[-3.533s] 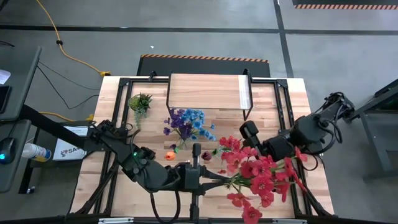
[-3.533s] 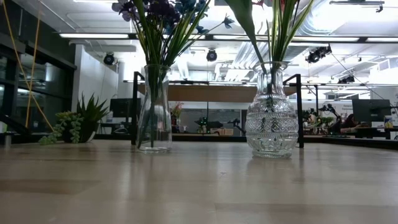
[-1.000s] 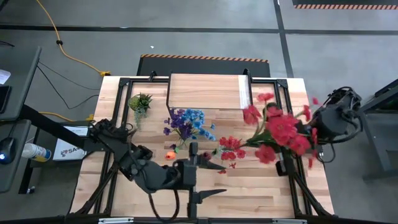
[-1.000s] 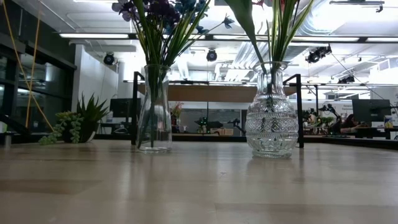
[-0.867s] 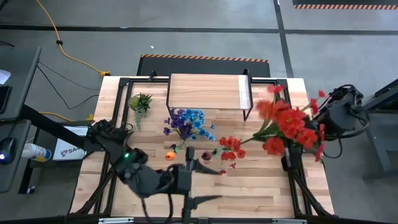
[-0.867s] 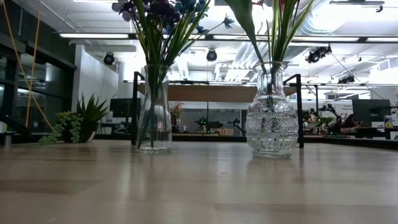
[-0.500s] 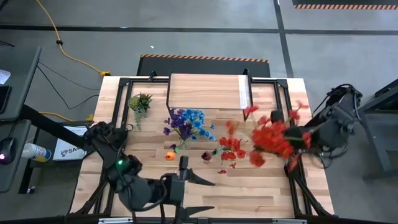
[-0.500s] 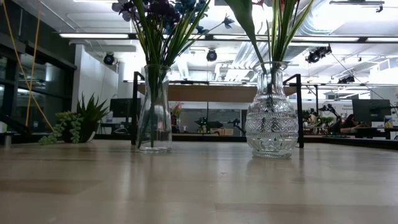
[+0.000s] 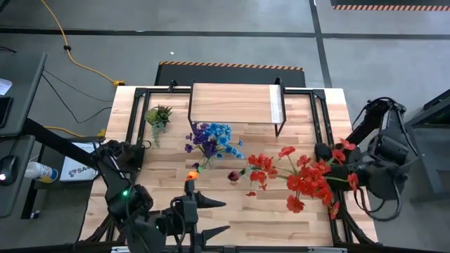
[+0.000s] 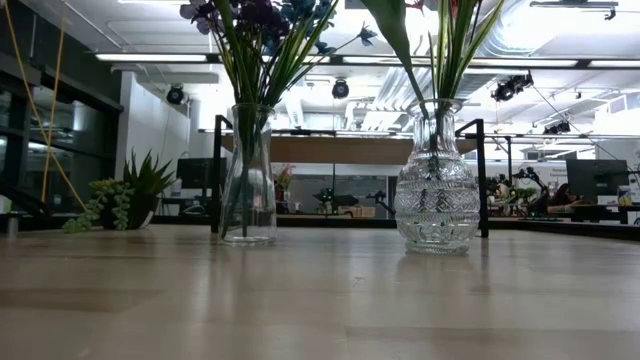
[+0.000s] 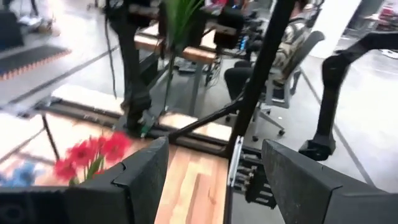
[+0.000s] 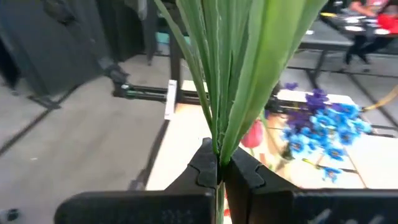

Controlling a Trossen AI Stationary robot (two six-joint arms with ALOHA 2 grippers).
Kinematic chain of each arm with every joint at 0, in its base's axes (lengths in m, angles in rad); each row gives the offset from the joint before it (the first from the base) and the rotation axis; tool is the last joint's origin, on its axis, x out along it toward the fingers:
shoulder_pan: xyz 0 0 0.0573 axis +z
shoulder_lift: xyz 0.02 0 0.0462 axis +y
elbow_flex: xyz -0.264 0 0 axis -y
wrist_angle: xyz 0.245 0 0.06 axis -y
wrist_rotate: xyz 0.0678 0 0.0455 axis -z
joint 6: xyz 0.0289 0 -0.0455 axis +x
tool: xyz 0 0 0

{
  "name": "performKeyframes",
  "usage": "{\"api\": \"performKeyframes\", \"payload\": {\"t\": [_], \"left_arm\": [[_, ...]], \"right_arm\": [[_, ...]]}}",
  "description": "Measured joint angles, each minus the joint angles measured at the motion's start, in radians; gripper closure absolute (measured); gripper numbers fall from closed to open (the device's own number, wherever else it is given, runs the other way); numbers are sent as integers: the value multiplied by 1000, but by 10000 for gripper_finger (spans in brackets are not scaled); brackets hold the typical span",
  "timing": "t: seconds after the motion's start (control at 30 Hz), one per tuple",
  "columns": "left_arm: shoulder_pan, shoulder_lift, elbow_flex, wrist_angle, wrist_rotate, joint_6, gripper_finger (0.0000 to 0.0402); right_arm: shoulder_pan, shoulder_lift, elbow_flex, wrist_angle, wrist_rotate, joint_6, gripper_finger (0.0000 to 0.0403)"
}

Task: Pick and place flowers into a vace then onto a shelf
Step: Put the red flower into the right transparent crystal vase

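Observation:
A slender glass vase (image 10: 247, 175) holds blue and purple flowers (image 9: 211, 139). Beside it a round cut-glass vase (image 10: 435, 190) holds red flowers (image 9: 260, 169). Both stand on the table in front of the shelf (image 9: 235, 104). An orange bloom (image 9: 191, 174) and a dark maroon bloom (image 9: 233, 176) stand on stems in the vases. My right gripper (image 9: 355, 174) is shut on a bunch of red flowers (image 9: 309, 181) to the right of the round vase. My left gripper (image 9: 209, 218) is open with nothing between its fingers, over the near edge. My right gripper pinches the bunch's green stems and leaves (image 12: 219, 146) between its two shut fingers (image 12: 202, 167). In the wrist view the stems run on past the fingertips. The bunch is lifted clear of the table and is held nearly upright, blooms at the top.
A small green spiky plant (image 9: 158, 114) stands at the far left beside the shelf. Black frame bars (image 9: 320, 119) run along the table's sides. Bare wood lies between the vases and the near edge.
My right gripper has swung toward the near edge and down, now shut, carrying the red bunch from near the shelf's right end to beside the round vase. My left gripper has drawn back toward the near left corner and rolled, staying open.

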Motion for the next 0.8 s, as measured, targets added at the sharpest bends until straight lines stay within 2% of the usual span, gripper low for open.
{"api": "performKeyframes", "payload": {"t": [0.2, 0.37, 0.5, 0.8], "left_arm": [[-7, 0, 0, -190, -24, -226, 110], [-6, 0, 0, -323, -25, -381, 110], [-6, 0, 0, -387, -22, -452, 110], [-6, 0, 0, -405, 14, -457, 110]], "right_arm": [[60, 55, 0, -153, 165, 137, 402], [110, 109, 0, -351, 315, 386, 402], [143, 132, 0, -474, 382, 559, 402], [150, 143, 0, -411, 464, 546, 402]]}}
